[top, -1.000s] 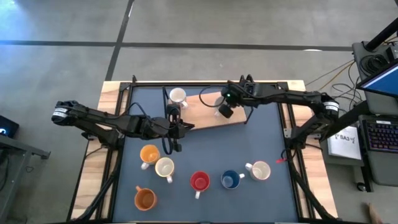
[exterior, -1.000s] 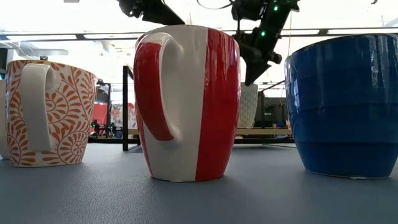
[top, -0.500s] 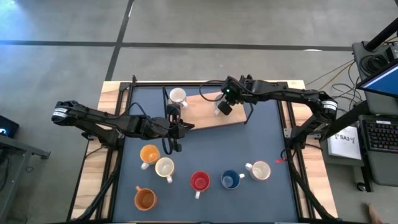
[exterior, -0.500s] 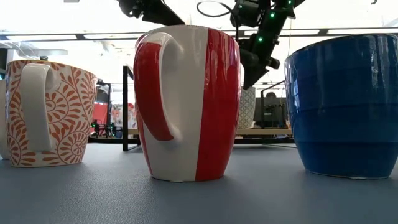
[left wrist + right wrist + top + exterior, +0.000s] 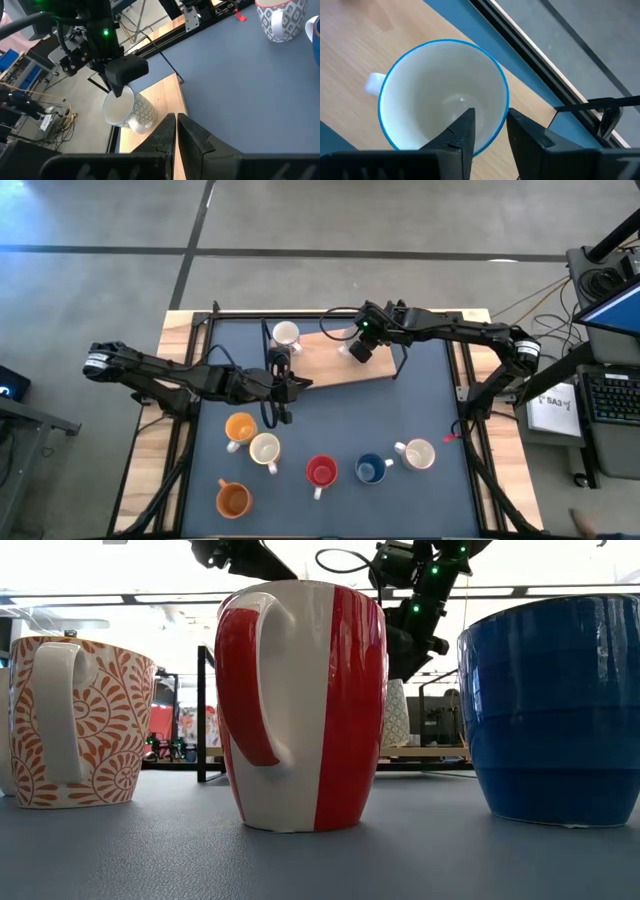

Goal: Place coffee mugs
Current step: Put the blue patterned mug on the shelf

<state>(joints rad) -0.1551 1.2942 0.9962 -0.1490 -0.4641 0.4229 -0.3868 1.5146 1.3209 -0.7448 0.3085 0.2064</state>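
Fingers of the right gripper have just spread, straddling the rim of the patterned mug without gripping it — released upright on the wooden board. Left gripper, clamped shut and empty, waits mid-table; six mugs remain.

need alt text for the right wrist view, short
The right gripper hangs straight over a round white ceramic mug with a thin blue rim, one dark finger inside its empty bowl and the other outside the wall, the jaws slightly apart. The mug stands upright on a light wooden board at the edge of the blue table mat, its handle sticking out sideways.
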